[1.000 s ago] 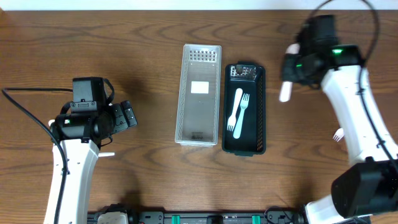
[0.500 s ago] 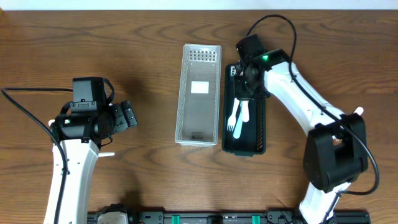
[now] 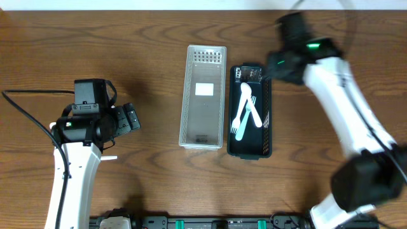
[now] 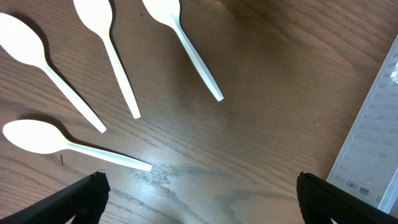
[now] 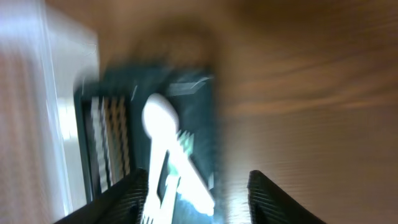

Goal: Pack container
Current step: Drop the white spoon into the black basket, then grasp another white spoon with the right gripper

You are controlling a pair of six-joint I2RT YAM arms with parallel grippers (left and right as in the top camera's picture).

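A black container (image 3: 267,121) lies right of a white perforated container (image 3: 203,127) at mid-table. White and light-blue plastic cutlery (image 3: 245,111), a spoon and forks crossed over each other, lies in the black one. My right gripper (image 3: 273,67) hovers by that container's far right corner, blurred by motion. In the right wrist view it (image 5: 199,193) is open with nothing between the fingers, above the cutlery (image 5: 165,155). My left gripper (image 4: 202,193) stands wide open over bare wood, just short of several white spoons (image 4: 112,56).
The white container's edge (image 4: 379,124) shows at the right of the left wrist view. The left arm (image 3: 82,127) covers most of the loose spoons in the overhead view; one handle tip (image 3: 109,158) pokes out beside it.
The right gripper carried a white utensil over the black container, opened, and is starting to pull away. One more piece lies in the black container. The left arm has not moved.
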